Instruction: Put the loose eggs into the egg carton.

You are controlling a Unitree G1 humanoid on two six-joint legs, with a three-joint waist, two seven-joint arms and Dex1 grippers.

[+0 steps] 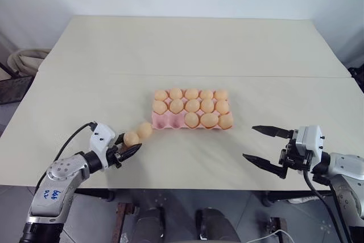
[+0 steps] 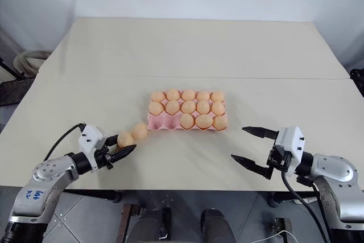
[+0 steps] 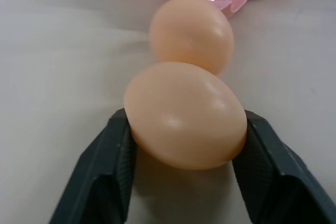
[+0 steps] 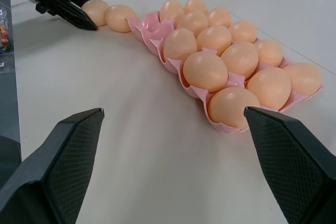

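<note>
Two loose eggs lie touching on the table just left of the egg carton [image 1: 165, 122]. My left gripper [image 1: 132, 141] is shut on the nearer egg [image 3: 185, 115], with its black fingers [image 3: 100, 177] pressed against both of the egg's sides. The other egg [image 1: 144, 130] sits between that one and the carton's front left corner. The pink carton holds several eggs, and the two cups at the left end of its front row are empty. My right gripper [image 1: 249, 142] hovers open to the right of the carton, holding nothing.
The cream table has a seam [image 1: 227, 75] running across behind the carton, and its front edge lies close under both grippers. A pale woven basket [image 1: 25, 61] stands off the table's left side. A dark object [image 1: 358, 75] is at the right edge.
</note>
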